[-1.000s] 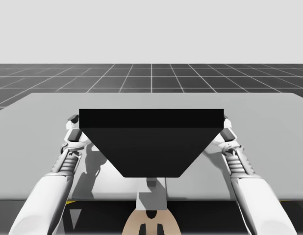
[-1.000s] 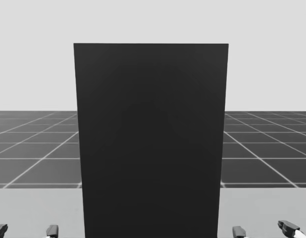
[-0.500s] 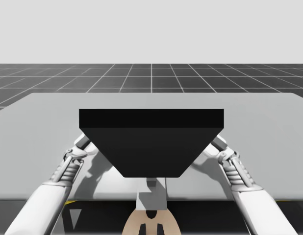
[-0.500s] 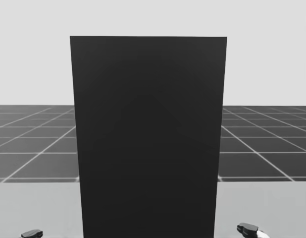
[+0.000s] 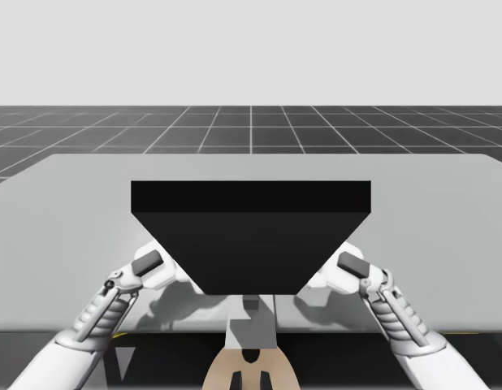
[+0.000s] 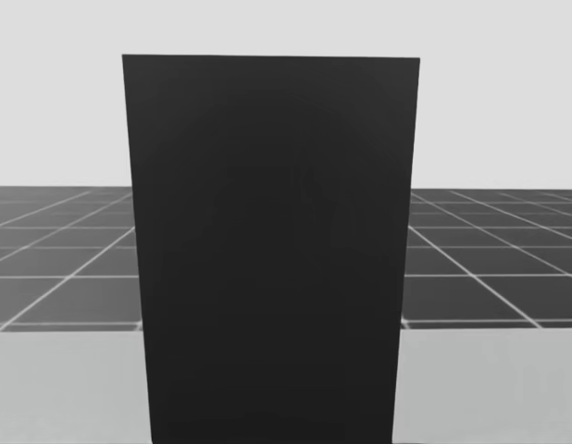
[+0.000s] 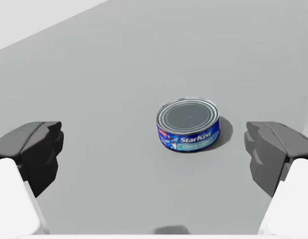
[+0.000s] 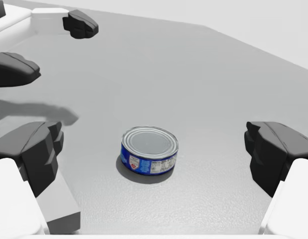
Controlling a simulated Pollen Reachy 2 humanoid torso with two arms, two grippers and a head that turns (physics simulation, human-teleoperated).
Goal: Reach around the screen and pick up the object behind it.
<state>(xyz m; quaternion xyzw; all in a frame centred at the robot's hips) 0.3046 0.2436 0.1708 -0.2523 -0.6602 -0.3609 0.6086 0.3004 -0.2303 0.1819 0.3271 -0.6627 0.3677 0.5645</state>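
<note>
A tall black screen (image 5: pixel 251 236) stands upright mid-table and fills the middle of the head view (image 6: pixel 272 250), hiding what lies behind it there. A low blue can with a silver lid (image 7: pixel 189 124) sits upright on the grey table, ahead of my open left gripper (image 7: pixel 154 144) and a little towards one finger. The same can (image 8: pixel 150 151) sits ahead of my open right gripper (image 8: pixel 154 149), roughly centred between its fingers and touching neither. From above, my left gripper (image 5: pixel 149 264) and right gripper (image 5: pixel 352 264) flank the screen's near corners.
The grey table (image 5: pixel 72 203) stretches wide on both sides of the screen. In the right wrist view my left gripper's dark fingers (image 8: pixel 79 22) show beyond the can, and a grey block (image 8: pixel 59 204) lies beside one right finger.
Both grippers have drawn back along the screen's sides toward the table's near edge and inward. My head has turned a little; the screen sits higher and further left in its view.
</note>
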